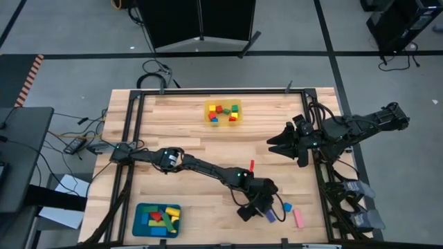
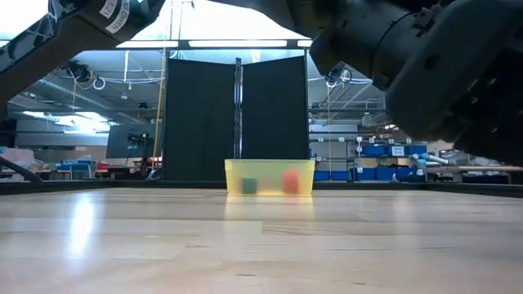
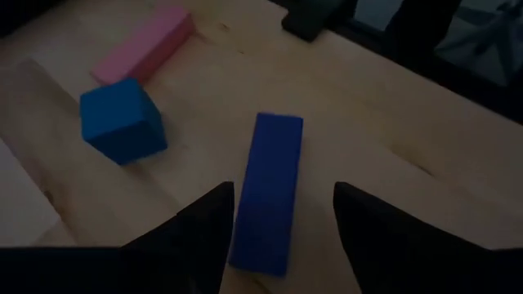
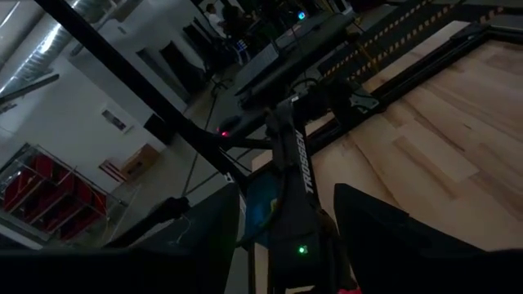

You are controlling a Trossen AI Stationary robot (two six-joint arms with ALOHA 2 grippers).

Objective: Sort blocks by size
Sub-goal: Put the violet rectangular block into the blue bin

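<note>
Two dark fingers of the left gripper (image 3: 278, 216) stand apart on either side of a blue bar (image 3: 268, 189) lying flat on the wooden table (image 1: 180, 124), holding nothing yet; the bar's near end sits between them, slightly off centre toward one finger. If the fingers come together from this offset, one may reach the bar first and twist or push it aside, and a blue cube (image 3: 122, 120) close by, with a pink bar (image 3: 145, 45) beyond it, could be knocked as the bar swings. Seen from above, the left arm stretches across the table to its near right corner, wrist bent down over these loose blocks. Sorted blocks sit in a yellow tray (image 1: 223, 122) at the far side and a teal tray (image 1: 156, 220) at the near left. The right gripper (image 1: 273, 144) waits raised at the table's right edge, fingers parted and empty
</note>
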